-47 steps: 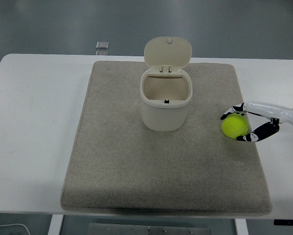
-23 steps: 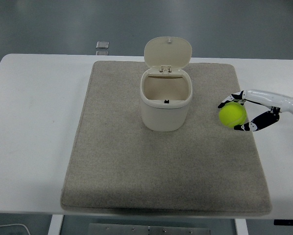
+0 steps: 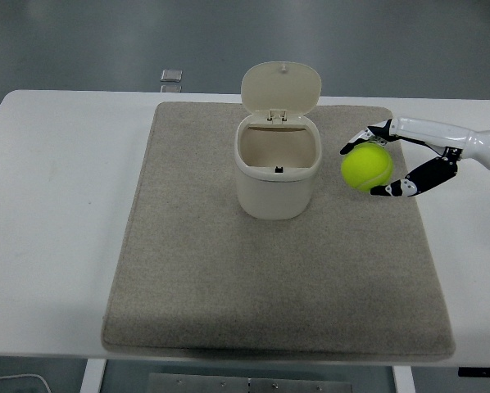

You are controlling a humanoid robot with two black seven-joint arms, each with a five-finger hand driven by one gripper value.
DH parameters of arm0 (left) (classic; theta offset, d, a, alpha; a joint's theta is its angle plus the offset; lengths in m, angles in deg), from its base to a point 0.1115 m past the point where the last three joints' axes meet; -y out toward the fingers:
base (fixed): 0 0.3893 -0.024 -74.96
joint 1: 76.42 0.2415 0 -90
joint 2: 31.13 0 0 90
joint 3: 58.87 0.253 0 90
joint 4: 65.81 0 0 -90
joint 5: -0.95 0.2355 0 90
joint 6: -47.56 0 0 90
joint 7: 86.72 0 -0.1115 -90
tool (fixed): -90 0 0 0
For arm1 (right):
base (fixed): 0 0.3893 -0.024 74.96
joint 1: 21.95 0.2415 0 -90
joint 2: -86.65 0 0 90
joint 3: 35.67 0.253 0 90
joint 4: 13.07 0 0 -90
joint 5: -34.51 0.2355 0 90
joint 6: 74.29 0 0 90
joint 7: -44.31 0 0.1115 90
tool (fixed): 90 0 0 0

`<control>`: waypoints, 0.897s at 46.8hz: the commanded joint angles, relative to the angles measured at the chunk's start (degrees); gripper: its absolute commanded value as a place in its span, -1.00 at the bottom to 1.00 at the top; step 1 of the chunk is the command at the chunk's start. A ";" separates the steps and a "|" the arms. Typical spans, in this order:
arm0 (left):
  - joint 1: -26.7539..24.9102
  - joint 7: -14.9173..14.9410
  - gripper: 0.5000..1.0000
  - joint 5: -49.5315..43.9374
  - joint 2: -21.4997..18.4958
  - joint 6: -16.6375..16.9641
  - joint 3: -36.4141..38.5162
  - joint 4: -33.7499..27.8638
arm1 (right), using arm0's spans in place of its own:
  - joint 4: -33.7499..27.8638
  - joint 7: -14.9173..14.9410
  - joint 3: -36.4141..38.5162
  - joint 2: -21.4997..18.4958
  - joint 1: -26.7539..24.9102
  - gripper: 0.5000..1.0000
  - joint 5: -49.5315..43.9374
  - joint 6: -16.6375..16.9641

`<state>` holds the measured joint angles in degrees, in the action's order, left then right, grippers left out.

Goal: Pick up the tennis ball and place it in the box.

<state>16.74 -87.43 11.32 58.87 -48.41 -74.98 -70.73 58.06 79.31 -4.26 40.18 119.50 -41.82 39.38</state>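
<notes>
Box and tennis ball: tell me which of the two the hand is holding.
The tennis ball; the right hand grips it above the mat, while the open box stands untouched.

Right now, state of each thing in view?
tennis ball: gripped, to the right of the box
right hand: shut on the ball
box: upright on the mat, lid open
mat: flat on the table
</notes>
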 commanded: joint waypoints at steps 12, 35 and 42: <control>0.00 0.01 0.97 0.00 0.00 -0.01 -0.06 0.00 | -0.55 0.00 1.99 -3.35 1.36 -1.00 0.40 0.77; 0.00 0.01 0.97 0.00 0.00 -0.01 0.02 0.00 | -0.99 -3.09 2.26 -11.18 3.39 -1.00 5.94 0.59; 0.00 0.01 0.97 0.00 0.00 -0.01 0.02 0.00 | -2.48 -6.08 2.17 -13.81 3.39 -1.00 6.99 0.33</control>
<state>16.72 -87.42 11.32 58.87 -48.42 -74.96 -70.72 56.24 74.16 -1.99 27.16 122.96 -35.46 39.84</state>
